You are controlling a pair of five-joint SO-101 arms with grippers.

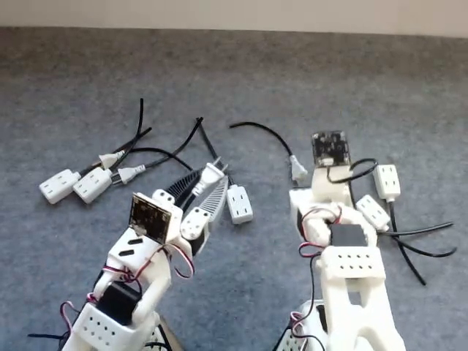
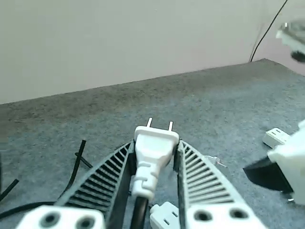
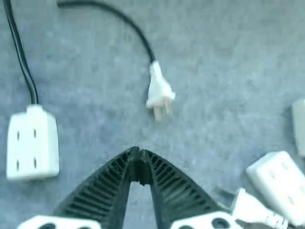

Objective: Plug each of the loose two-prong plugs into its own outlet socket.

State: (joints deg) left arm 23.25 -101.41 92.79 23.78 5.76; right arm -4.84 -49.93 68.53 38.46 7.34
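- Your left gripper (image 2: 155, 144) has its fingers (image 2: 107, 179) pinching the held plug (image 2: 153, 152) across its sides. The plug is lifted off the desk (image 2: 214, 109), with both prongs pointing out past the fingertips.
- That plug looks like light, hard moulded plastic. It should not deform, but its smooth faces could twist in the grip if the prongs meet the slots off-line. The hold on the wide body, behind the prongs, seems right to me.
- Its black cord (image 2: 138, 214) runs back between the fingers. I judge it limp yet slightly springy, so expect it to tug a little on the plug as you steer.
- The nearest outlet block (image 1: 239, 203) lies flat on the desk just beside the left gripper. It looks small and light, so it will likely slide under a push unless you brace it.
- Your right gripper (image 3: 139, 155) has its fingers pressed together on nothing. It hovers over the desk near a loose plug (image 3: 159, 93), which lies flat with its prongs pointing toward the gripper.
- For that plug, take the white body across its flat faces, never the thin prongs or the cord.
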